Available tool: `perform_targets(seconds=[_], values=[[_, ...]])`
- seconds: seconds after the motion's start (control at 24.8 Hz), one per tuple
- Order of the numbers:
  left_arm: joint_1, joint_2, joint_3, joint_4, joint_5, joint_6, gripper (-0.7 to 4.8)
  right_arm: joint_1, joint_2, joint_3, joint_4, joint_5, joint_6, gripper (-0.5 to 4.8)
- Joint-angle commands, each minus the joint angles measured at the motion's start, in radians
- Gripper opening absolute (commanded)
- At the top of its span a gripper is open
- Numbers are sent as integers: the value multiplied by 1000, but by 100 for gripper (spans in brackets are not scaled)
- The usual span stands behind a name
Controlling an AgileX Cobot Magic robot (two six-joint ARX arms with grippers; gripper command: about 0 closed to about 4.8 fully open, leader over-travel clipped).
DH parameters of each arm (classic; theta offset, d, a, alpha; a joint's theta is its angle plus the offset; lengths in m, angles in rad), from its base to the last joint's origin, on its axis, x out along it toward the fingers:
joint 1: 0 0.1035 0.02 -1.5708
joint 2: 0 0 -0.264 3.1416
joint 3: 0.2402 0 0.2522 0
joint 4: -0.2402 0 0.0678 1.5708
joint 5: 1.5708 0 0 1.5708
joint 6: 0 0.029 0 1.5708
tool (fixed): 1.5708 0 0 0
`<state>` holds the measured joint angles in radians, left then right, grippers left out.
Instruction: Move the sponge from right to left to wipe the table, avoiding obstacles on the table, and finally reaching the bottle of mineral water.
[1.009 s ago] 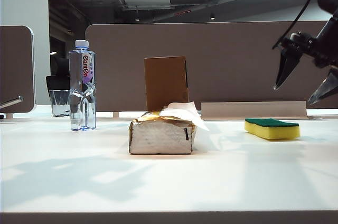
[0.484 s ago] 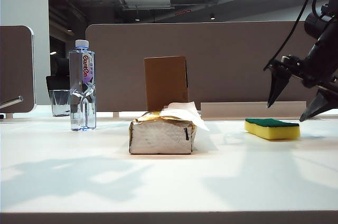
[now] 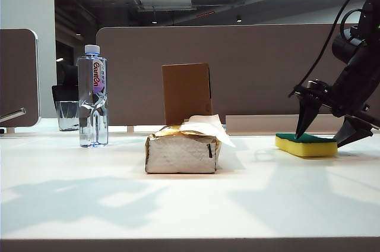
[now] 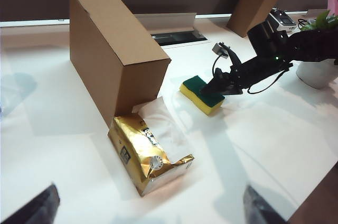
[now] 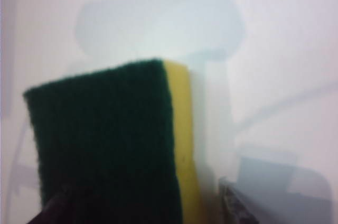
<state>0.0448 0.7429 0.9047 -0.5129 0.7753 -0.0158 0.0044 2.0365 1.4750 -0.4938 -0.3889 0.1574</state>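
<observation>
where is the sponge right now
In the exterior view the sponge lies flat on the right of the table, green side up, right of the tissue pack, with the right gripper straddling it, open.

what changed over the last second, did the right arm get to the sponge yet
The right gripper came down from high at the right and now straddles the sponge, jaws open on either side, not yet closed on it. The sponge, tissue pack, cardboard box and water bottle stayed put. The left gripper stays open, away from them.
</observation>
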Motion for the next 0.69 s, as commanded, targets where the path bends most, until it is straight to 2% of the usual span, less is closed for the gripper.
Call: perform_targets(seconds=[0.04,0.08,0.16,0.28,0.32,0.4,0.57,0.69], values=[[0,-1,6,9,7,5,479,6,30,0,4,24,0,328],[0,-1,6,9,7,5,479,6,42,0,5,25,0,276],[0,-1,6,9,7,5,479,6,56,0,4,26,0,220],[0,-1,6,9,7,5,479,6,60,0,0,45,0,177],[0,-1,6,10,7,5,479,6,59,0,0,58,0,94],[0,-1,6,9,7,5,479,5,59,0,2,66,-1,-8],[0,-1,6,9,7,5,479,6,59,0,3,163,-1,-9],[0,-1,6,10,7,5,479,5,59,0,-10,182,-9,-9]])
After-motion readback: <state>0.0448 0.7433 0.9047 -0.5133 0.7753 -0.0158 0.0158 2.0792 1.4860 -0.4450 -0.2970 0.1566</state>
